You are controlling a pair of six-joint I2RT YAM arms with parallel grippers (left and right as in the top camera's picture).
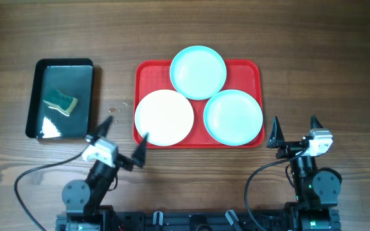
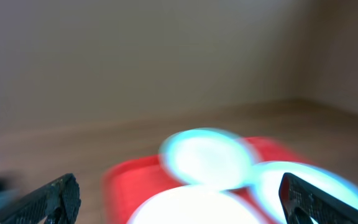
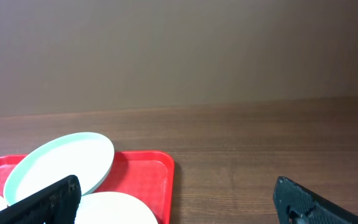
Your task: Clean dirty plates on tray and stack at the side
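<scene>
The red tray [image 1: 148, 73] lies mid-table and holds three plates: a turquoise plate [image 1: 198, 72] at the back, a white plate [image 1: 164, 117] at front left and a turquoise plate [image 1: 233, 117] at front right. My left gripper [image 1: 124, 136] is open and empty just in front of the tray's front-left corner, near the white plate. My right gripper [image 1: 295, 129] is open and empty to the right of the tray's front-right corner. The left wrist view is blurred; it shows the tray [image 2: 126, 180] and plates ahead. The right wrist view shows the tray's corner [image 3: 157, 174].
A small black tray [image 1: 44, 74] at the left holds a green and yellow sponge [image 1: 61, 101]. A few crumbs [image 1: 115, 108] lie on the wooden table between the two trays.
</scene>
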